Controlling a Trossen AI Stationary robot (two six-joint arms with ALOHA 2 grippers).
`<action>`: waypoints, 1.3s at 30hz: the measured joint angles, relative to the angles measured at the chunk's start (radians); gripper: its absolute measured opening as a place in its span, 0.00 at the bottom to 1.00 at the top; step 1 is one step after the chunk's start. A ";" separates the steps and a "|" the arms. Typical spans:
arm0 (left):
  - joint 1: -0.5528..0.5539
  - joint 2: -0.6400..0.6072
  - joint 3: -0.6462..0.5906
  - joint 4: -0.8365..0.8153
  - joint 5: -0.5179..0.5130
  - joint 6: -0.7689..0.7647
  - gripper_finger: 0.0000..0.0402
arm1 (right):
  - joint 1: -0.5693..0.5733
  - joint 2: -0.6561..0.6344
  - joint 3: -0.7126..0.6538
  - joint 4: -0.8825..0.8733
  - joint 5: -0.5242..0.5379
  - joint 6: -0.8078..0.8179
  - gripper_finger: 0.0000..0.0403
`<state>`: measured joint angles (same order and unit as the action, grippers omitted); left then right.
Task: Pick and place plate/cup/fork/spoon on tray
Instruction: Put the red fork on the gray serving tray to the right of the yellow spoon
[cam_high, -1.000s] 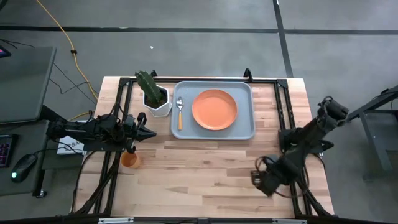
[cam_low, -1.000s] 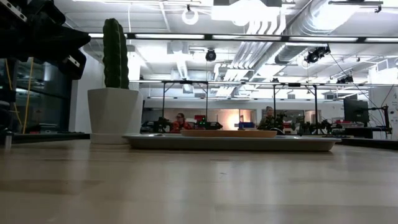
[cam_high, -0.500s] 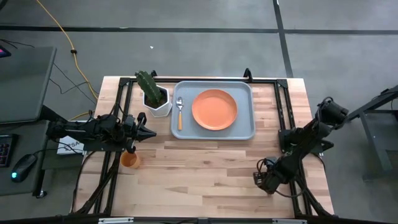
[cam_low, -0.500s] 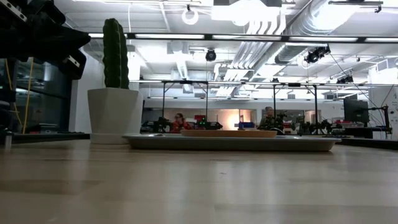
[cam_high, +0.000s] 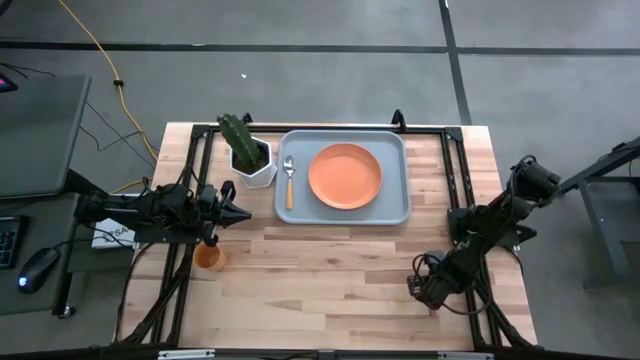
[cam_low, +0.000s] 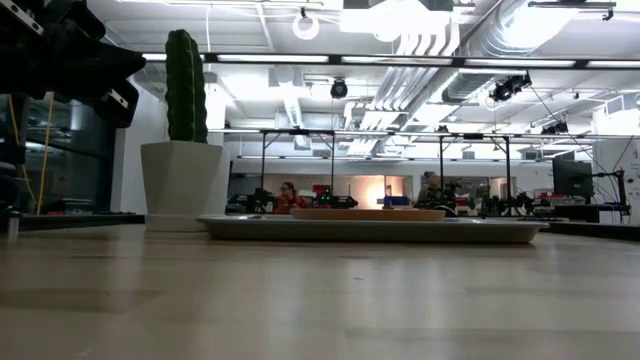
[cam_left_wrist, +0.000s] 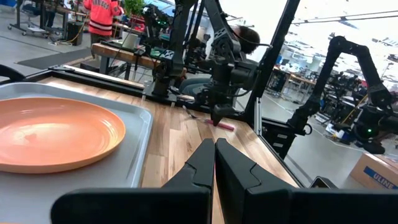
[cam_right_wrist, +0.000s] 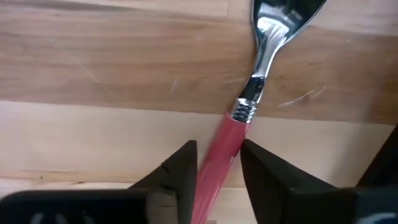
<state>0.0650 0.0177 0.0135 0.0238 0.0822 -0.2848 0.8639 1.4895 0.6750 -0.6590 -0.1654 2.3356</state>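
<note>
The orange plate (cam_high: 345, 176) and the orange-handled spoon (cam_high: 289, 182) lie on the blue-grey tray (cam_high: 395, 212) at the table's far middle. The small orange cup (cam_high: 208, 258) stands on the table near its left edge. The pink-handled fork (cam_right_wrist: 224, 155) lies flat on the table at the near right; it also shows in the left wrist view (cam_left_wrist: 225, 126). My right gripper (cam_high: 426, 289) points down over it, open, one finger on each side of the handle. My left gripper (cam_high: 243, 214) is shut and empty, just beyond the cup. My right gripper comes from above, its fingers (cam_right_wrist: 180, 171) across the fork's pink handle (cam_right_wrist: 231, 134), just behind the metal neck. The handle runs slantwise through the narrow gap. I cannot tell whether the fingers touch it. The fork lies flat on the table.
A white pot with a green cactus (cam_high: 250, 160) stands against the tray's left side. Black frame rails (cam_high: 452, 170) run along the table's left, right and far edges. Bare wood lies between the tray and the near edge.
My right gripper has sunk a little toward the fork at the near right. The fork, tray, plate, spoon and cup have kept their places.
</note>
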 joint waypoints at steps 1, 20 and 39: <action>0.000 0.000 0.000 0.000 0.000 0.000 0.00 | 0.000 0.000 0.000 -0.005 0.000 -0.002 0.24; 0.000 0.000 0.000 0.000 0.000 0.000 0.00 | 0.000 0.000 0.088 -0.119 0.008 -0.058 0.03; 0.000 0.000 0.000 0.000 0.000 0.000 0.00 | -0.150 -0.083 0.454 -0.208 0.405 -0.490 0.03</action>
<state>0.0650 0.0175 0.0138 0.0238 0.0822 -0.2848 0.7135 1.4064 1.1292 -0.8671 0.2394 1.8460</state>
